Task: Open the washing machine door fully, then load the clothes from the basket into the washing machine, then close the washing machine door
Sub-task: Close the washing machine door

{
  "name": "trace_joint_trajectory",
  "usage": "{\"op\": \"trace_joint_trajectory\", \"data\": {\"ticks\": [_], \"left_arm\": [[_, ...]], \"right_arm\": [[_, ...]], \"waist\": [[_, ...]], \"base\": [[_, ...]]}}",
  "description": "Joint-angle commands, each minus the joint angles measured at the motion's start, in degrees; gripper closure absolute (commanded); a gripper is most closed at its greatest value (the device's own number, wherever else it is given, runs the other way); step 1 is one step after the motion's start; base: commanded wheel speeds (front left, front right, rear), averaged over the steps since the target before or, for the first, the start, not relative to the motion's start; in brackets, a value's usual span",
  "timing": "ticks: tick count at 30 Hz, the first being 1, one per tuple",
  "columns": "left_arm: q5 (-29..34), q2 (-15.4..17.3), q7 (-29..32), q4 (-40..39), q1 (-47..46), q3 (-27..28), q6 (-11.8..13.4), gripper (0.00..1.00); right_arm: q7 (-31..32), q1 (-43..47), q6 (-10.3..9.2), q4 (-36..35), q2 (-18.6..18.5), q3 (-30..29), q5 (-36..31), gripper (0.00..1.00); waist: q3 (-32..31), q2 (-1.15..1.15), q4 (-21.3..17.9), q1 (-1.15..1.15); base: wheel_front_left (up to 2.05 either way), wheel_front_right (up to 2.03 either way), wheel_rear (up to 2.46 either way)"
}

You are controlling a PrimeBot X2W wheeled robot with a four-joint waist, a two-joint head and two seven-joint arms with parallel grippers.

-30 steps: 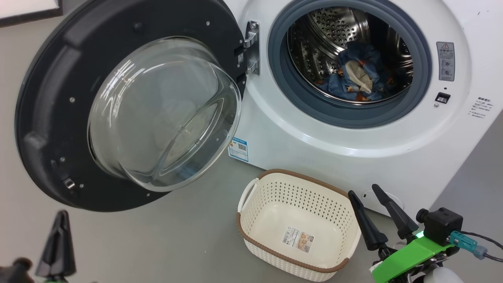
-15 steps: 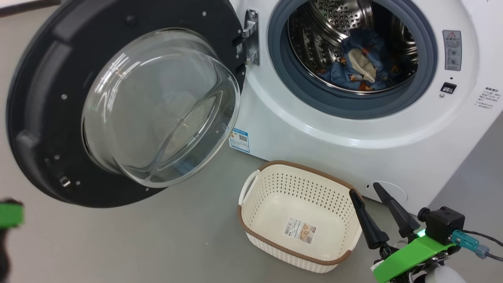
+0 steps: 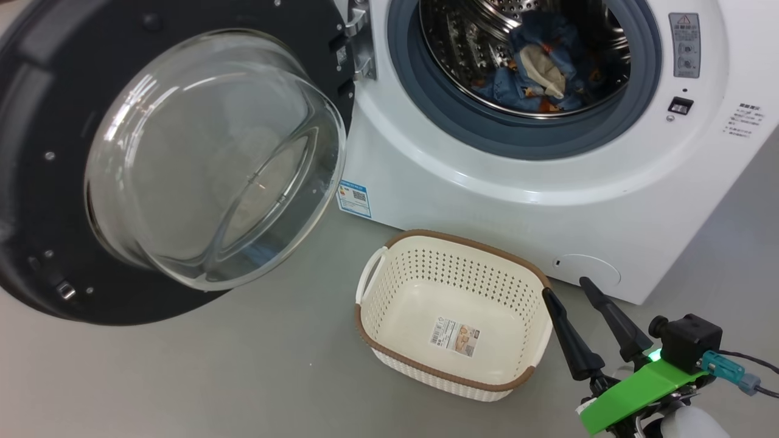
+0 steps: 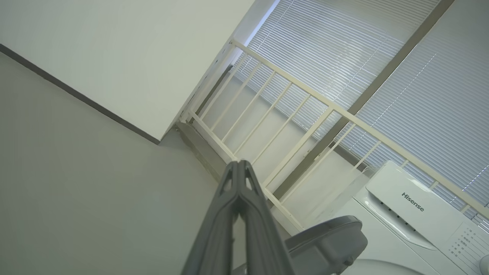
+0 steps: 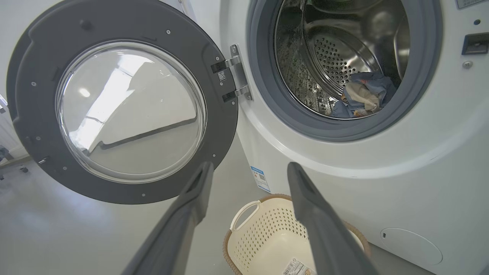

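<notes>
The washing machine [image 3: 548,207] [image 5: 420,160] [image 4: 412,206] stands with its round black door [image 3: 152,158] [image 5: 122,99] swung wide open to the left. The clothes [image 3: 535,67] [image 5: 363,97], blue printed fabric with a cream piece, lie inside the steel drum. On the floor in front sits the cream basket [image 3: 450,316] [image 5: 267,236] with nothing in it but a label on its bottom. My right gripper [image 3: 566,289] [image 5: 248,170] hangs open just right of the basket's rim, nothing between its fingers. In the left wrist view my left gripper [image 4: 238,163] is shut, empty, raised toward a wall and railing.
Grey floor [image 3: 213,377] spreads to the left and in front of the basket. A white railing [image 4: 290,114] and window blinds [image 4: 382,68] stand behind the washer. A white wall with a dark skirting line [image 4: 95,76] is to the left.
The head camera has tilted and shifted, so the scene slid up and left. My left gripper has left the lower-left corner of the head view. The right gripper stays open by the basket.
</notes>
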Motion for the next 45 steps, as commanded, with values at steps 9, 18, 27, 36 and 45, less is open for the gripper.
{"op": "trace_joint_trajectory", "data": {"ticks": [9, 18, 27, 36, 45], "left_arm": [[-5.7, 6.5, 5.1, 12.4, -7.8, 4.7, 2.3, 1.00], [-8.2, 7.9, 9.5, 19.9, -9.9, 5.3, 2.9, 1.00], [-9.6, 8.6, 11.2, 23.9, -10.7, 6.2, 4.1, 1.00], [-10.2, 8.3, 10.5, 25.9, -11.0, 6.8, 4.5, 1.00], [-11.0, 8.0, 14.0, 26.9, -10.6, 6.0, 4.5, 1.00]], "right_arm": [[-0.3, -3.1, 0.09, -1.5, -1.5, 1.6, 0.6, 0.00], [-0.3, -3.8, 0.09, -1.3, -2.0, 1.9, 0.9, 0.00], [-0.3, -4.7, 0.09, -1.4, -2.3, 2.0, 0.9, 0.00], [-0.3, -5.2, 0.09, -1.4, -2.5, 2.2, 0.9, 0.00], [-0.3, -5.3, 0.09, -1.4, -2.8, 2.0, 0.9, 0.00]], "waist": [[2.1, 0.00, -2.4, 0.00], [3.1, 0.00, -3.7, 0.00], [4.4, 0.00, -4.5, 0.00], [5.2, 0.00, -5.2, 0.00], [5.7, 0.00, -5.8, 0.00]], "base": [[0.00, 0.00, 0.00], [0.00, 0.00, 0.00], [0.00, 0.00, 0.00], [0.00, 0.00, 0.00], [0.00, 0.00, 0.00]]}}
